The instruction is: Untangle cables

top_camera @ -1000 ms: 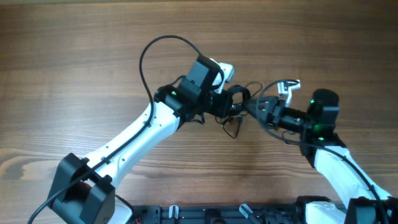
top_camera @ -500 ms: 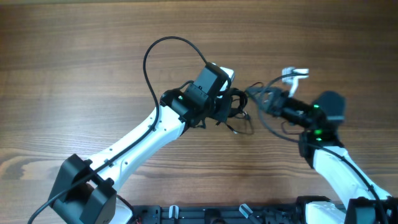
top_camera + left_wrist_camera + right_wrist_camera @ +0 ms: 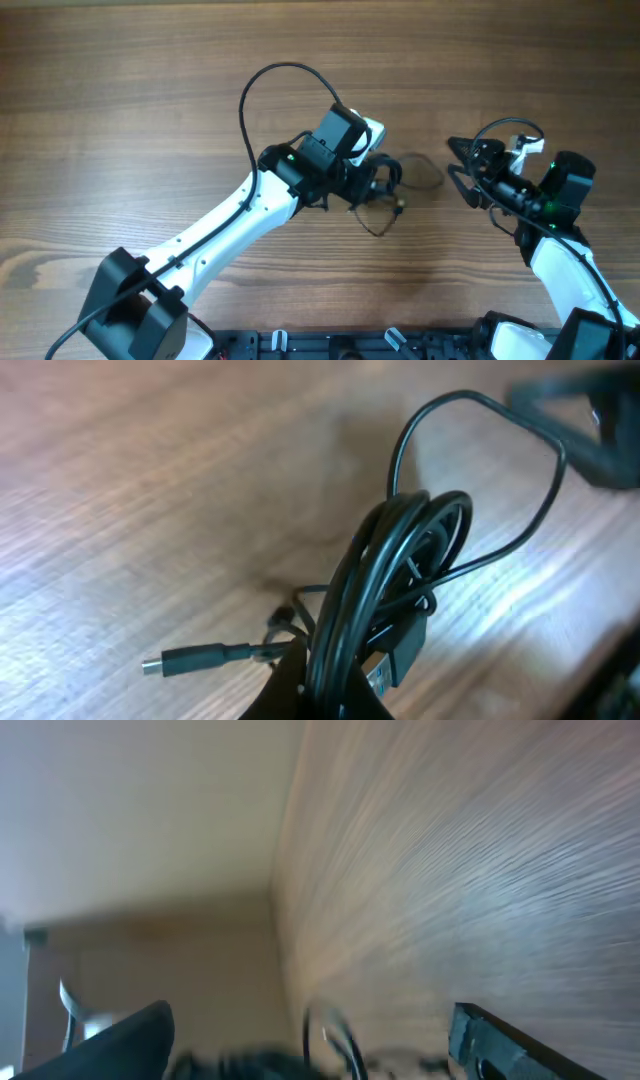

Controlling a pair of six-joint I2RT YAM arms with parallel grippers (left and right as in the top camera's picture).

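Observation:
The cables (image 3: 400, 560) are a thin dark bundle of loops. My left gripper (image 3: 335, 695) is shut on this bundle, which rises between its fingers. A small plug end (image 3: 190, 658) sticks out left and a wider plug (image 3: 400, 655) hangs right. In the overhead view my left gripper (image 3: 378, 180) holds the bundle mid-table, with loose loops (image 3: 383, 222) trailing to the right and towards the front. My right gripper (image 3: 462, 170) is apart from the bundle, to its right. Its fingers stand wide apart in the right wrist view (image 3: 310, 1045), with a blurred dark strand (image 3: 335, 1030) between them.
The wooden table (image 3: 150, 90) fills the view. A thick black arm wire (image 3: 262, 85) arcs above the left arm. The right arm's own wire (image 3: 500, 128) loops over its wrist. The arm bases stand at the front edge.
My right gripper has pulled away to the right from the bundle and now stands open. My left gripper shifted slightly towards the front, still holding the bundle. The loose loops spread out.

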